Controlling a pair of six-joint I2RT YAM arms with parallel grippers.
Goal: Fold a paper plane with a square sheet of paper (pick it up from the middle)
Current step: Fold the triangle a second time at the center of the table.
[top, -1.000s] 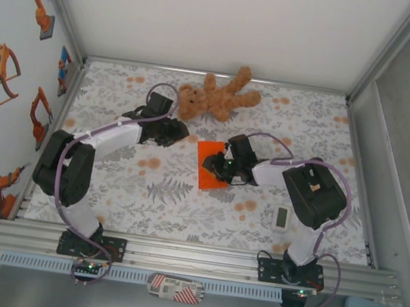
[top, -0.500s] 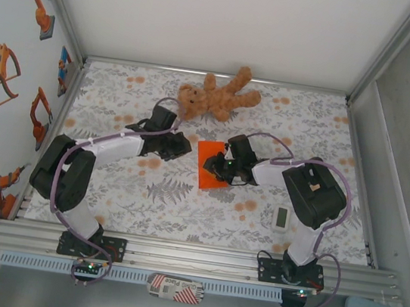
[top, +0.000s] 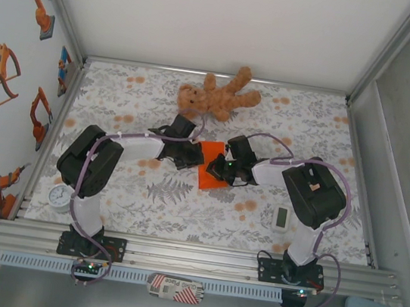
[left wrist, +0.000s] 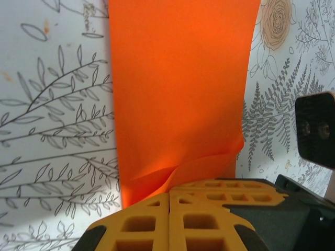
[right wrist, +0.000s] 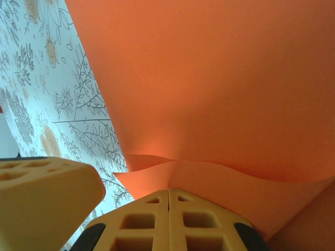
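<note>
The square sheet of paper (top: 211,178) is bright orange and lies mid-table on the leaf-patterned cloth. My left gripper (top: 195,157) sits at its left edge and my right gripper (top: 222,170) on its right part, the two nearly touching. In the left wrist view the paper (left wrist: 178,89) stretches away from my left gripper (left wrist: 169,194), whose yellow fingers are shut with a puckered ridge of paper running into their seam. The right wrist view shows the same: my right gripper (right wrist: 168,191) shut, with the paper (right wrist: 209,78) buckled up into it.
A brown teddy bear (top: 216,98) lies just behind the paper. A small white gadget (top: 281,218) rests at the near right, beside the right arm. A round white dial (top: 60,196) sits at the near left. Enclosure walls bound the table on three sides.
My left arm has swung right, from beside the bear to the paper's left edge. Both grippers have closed. The round dial at the near left has come into view.
</note>
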